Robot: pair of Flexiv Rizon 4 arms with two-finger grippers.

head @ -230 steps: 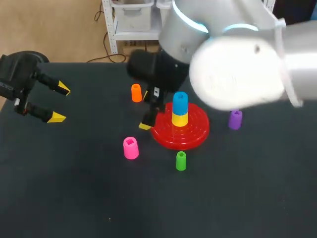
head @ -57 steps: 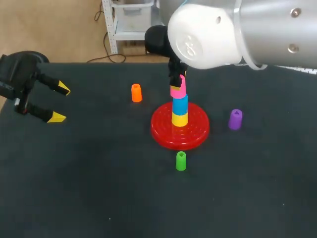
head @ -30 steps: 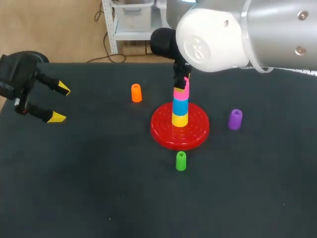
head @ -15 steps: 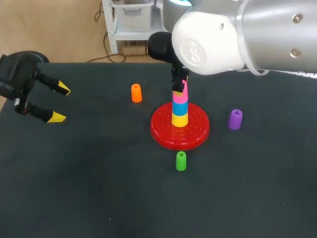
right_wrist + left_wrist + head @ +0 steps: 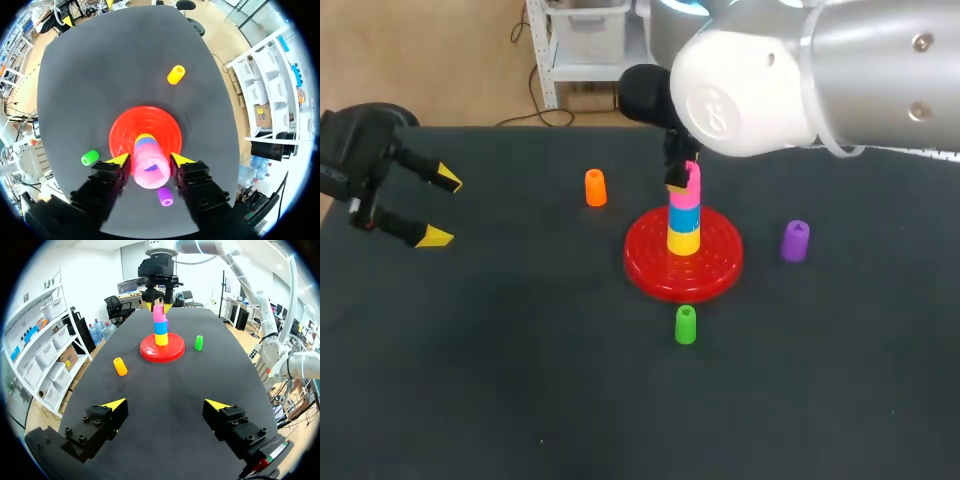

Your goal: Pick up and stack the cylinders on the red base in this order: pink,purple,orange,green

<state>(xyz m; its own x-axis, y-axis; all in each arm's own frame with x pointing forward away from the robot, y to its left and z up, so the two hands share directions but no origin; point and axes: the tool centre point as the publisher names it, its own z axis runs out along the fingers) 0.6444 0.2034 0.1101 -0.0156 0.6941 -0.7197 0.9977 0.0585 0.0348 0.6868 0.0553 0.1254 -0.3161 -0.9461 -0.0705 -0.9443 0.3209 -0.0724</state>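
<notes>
Black table (image 5: 470,380), red base (image 5: 650,270), orange cylinder (image 5: 595,187), green cylinder (image 5: 685,324), purple cylinder (image 5: 795,240)

Robotics lab: left arm (image 5: 355,150), right arm (image 5: 800,80) over black table (image 5: 480,400); red base (image 5: 650,270), coloured cylinders (image 5: 595,187) laid out.

Black matte table (image 5: 500,400), 1 plain dark top filling most of the head view. Evenly lit, faint grey sheen on the surface. Far edge runs straight across, left edge slants outward.
</notes>
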